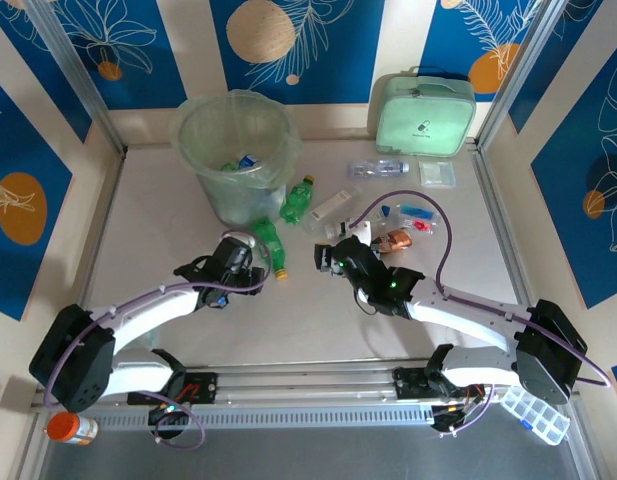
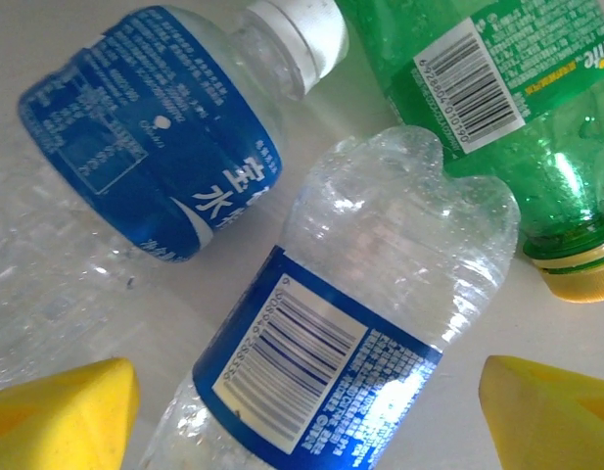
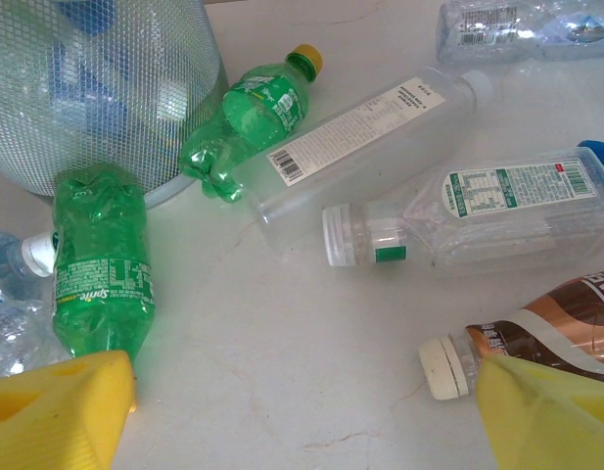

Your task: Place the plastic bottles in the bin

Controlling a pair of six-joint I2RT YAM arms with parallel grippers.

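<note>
Left hand [image 2: 306, 416] astride clear bottle [image 2: 350, 323] (fingers [image 2: 62, 416] apart); free tabletop [image 1: 308, 335] nearside.

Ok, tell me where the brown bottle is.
The brown bottle lies on its side at the right wrist view's lower right, just below a clear green-labelled bottle.

"Sprite" reads in white on the label of the crushed green bottle [image 3: 94, 284]. Left wrist view: a green bottle [image 2: 497, 117] shows the fragment "rite" plus a barcode, digits too blurred to read. The blue-label bottle [image 2: 155, 137] carries large white Chinese characters, 1 looks like "水"; fine print unreadable. The centre clear bottle [image 2: 380, 313] has a barcode, digits illegible. The long clear bottle [image 3: 370, 147] has a white label, print too small.
</note>
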